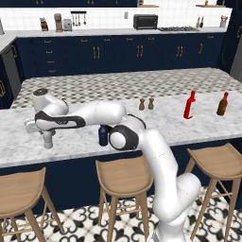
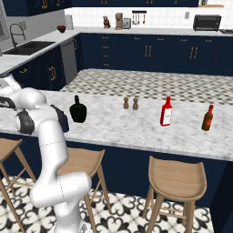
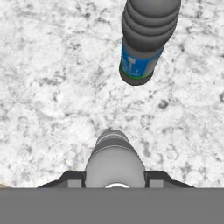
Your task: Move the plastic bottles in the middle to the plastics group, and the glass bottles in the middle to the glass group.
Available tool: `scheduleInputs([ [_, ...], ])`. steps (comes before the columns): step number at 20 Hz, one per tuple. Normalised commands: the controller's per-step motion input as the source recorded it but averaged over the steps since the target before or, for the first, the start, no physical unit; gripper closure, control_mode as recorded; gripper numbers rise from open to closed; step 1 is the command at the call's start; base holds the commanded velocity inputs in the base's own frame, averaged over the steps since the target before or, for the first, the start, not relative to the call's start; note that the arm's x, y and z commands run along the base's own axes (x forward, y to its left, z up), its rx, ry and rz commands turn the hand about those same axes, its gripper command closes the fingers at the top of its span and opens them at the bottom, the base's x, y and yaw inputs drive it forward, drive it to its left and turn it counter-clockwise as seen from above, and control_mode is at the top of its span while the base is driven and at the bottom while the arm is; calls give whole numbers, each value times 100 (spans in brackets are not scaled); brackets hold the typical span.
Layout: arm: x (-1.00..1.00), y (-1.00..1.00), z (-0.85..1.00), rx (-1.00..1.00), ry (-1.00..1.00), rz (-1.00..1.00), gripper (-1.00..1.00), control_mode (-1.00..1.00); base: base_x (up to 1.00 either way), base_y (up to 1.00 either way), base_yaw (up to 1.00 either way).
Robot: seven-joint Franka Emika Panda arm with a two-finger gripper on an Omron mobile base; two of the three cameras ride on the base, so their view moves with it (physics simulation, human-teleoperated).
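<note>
Holding the silvery bottle (image 3: 114, 158) from above, the claw (image 3: 114, 178) has its two dark tips pressed on either side of it, so it is closed on the bottle. In the left base view the bottle (image 1: 47, 139) hangs under the claw (image 1: 47, 134) at the left end of the bench (image 1: 198, 125), and I cannot tell if its bottom touches the top yet. The grip is at the upper part, likely so the bottle stays upright while it is set down.

Just beyond it, in the hand view, stands the water bottle (image 3: 144, 39), which is the plastics group. It has a blue band with small white marks on it, but they are too blurry to read. The silvery bottle is near it, which fits the job: plastic goes by plastic.

The navy bottle (image 1: 102, 135) is in the middle of the bench, partly behind the arm, and the black bottle (image 2: 78, 110) stands close by. Both look not yet moved, I think.

Well apart, on the right, stand the red bottle (image 1: 190, 105) and the brown bottle (image 1: 222, 104), the glass group. The red bottle's pale label (image 2: 166, 115) cannot be read. Two small shakers (image 1: 146, 104) stand between the middle and the glass group.
</note>
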Motion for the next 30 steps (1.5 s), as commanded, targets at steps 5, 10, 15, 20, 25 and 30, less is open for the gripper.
scheduleInputs([
  [5, -3, -23, -58, 0, 0, 15, -100, -100, 0, 0, 0],
  [10, -14, -40, -5, 0, -5, 15, -100, -100, 0, 0, 0],
  [15, -28, -21, 5, 1, -11, 12, -100, -100, 0, 0, 0],
  [20, -15, -18, 27, 5, -11, 2, -100, -100, 0, 0, 0],
  [25, -71, -70, 1, 7, -20, 5, -100, -100, 0, 0, 0],
  [30, -59, -98, 1, 14, -23, 10, -100, -100, 0, 0, 0],
])
